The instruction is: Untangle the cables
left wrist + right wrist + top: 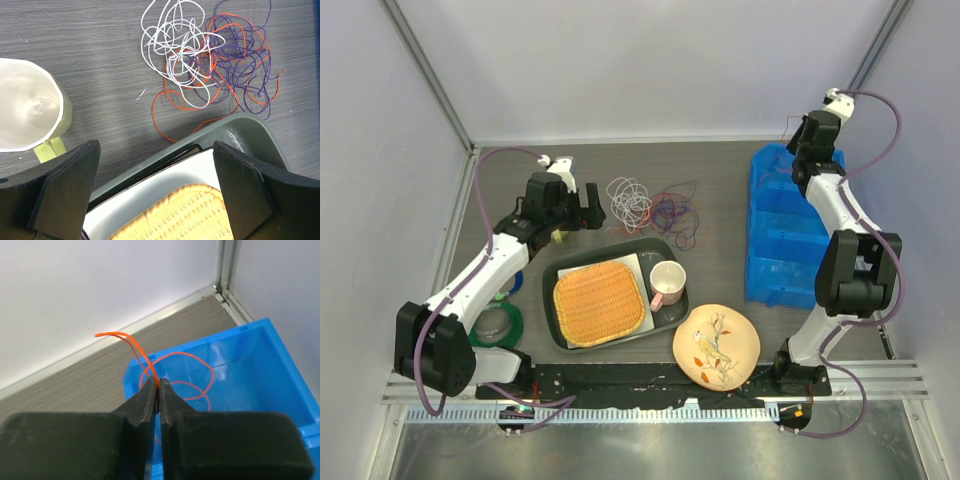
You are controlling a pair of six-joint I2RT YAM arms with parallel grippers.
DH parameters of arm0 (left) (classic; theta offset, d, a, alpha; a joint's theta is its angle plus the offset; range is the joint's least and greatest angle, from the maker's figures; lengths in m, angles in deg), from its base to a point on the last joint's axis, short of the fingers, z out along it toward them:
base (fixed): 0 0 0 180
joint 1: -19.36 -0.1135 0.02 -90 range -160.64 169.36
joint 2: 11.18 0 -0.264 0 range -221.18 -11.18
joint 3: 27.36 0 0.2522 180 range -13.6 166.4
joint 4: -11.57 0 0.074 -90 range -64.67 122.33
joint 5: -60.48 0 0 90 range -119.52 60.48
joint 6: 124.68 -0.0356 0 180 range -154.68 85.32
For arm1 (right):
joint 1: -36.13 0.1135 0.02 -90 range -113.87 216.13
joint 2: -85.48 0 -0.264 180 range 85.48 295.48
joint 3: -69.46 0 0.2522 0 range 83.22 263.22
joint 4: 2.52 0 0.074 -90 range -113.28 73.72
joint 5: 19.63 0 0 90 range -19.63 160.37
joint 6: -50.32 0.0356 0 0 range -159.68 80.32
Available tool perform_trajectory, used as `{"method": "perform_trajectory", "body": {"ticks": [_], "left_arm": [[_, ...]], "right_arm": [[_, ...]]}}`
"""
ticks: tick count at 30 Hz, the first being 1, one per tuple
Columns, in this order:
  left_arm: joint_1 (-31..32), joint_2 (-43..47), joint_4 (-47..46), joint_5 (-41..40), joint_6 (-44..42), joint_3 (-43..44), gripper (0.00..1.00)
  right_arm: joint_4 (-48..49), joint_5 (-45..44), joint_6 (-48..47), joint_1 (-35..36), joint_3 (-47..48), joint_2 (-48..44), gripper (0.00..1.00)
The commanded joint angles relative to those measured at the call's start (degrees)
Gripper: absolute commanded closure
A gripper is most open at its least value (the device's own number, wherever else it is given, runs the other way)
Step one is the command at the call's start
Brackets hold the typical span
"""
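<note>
Firmly pinched an orange wire (pixel 135 345) in the right gripper (pixel 159 382), above the bin (pixel 250 370) at the upper right of the top view.

Pressed the right fingers (pixel 142 400) together on that wire, with one end arching up and to the left of the wrist frame and thin loops hanging down inside the blue bin. Held the left gripper (pixel 155 147) with jaws wide apart, grasping nothing, above the tray (pixel 250 130) rim, beside a pale mug (pixel 25 110) at the left of its wrist frame. Showed the cables (pixel 200 60) bunched on the table at upper centre of the top view, just past the tray: white loops to the left, purple and orange tangled to the right.
</note>
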Motion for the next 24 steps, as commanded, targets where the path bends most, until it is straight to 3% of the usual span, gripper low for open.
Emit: {"method": "perform_trajectory", "body": {"ticks": [1, 5, 6, 7, 10, 13, 16, 20, 24], "left_arm": [[0.0, 0.6, -2.5, -1.2, 0.2, 0.1, 0.0], [0.0, -0.5, -2.7, -0.7, 0.5, 0.5, 0.0], [0.0, -0.7, -2.7, -0.4, 0.5, 0.6, 0.0], [0.0, -1.4, -2.6, 0.3, 0.6, 0.9, 0.0], [0.0, -2.6, -2.7, 1.3, 1.1, 1.5, 0.0], [0.0, -4.1, -2.5, 2.8, 1.5, 2.3, 0.0], [0.0, -4.8, -2.3, 3.3, 2.0, 2.8, 0.0], [0.0, -5.2, -1.8, 2.7, 2.1, 2.9, 0.0], [-0.1, -4.9, -2.0, 3.4, 2.0, 2.8, 0.0]], "right_arm": [[-0.9, -9.0, 3.7, -0.3, 2.3, 1.3, 0.73], [1.5, -7.3, 3.6, 0.0, -0.7, -1.9, 0.36], [1.7, -4.2, 1.8, 0.2, -1.3, -2.6, 0.12], [1.7, -2.6, 0.5, 1.3, -1.5, -3.5, 0.09], [1.8, 6.7, -6.0, 4.8, -2.4, -6.1, 0.07], [-1.7, 16.8, -11.2, 12.6, -2.3, -7.0, 0.06], [-3.1, 20.9, -16.7, 18.3, -3.2, -6.0, 0.05], [-3.8, 20.6, -18.7, 26.8, -2.3, -2.2, 0.06], [-7.6, 19.9, -18.0, 28.4, 2.4, 4.1, 0.08]]}}
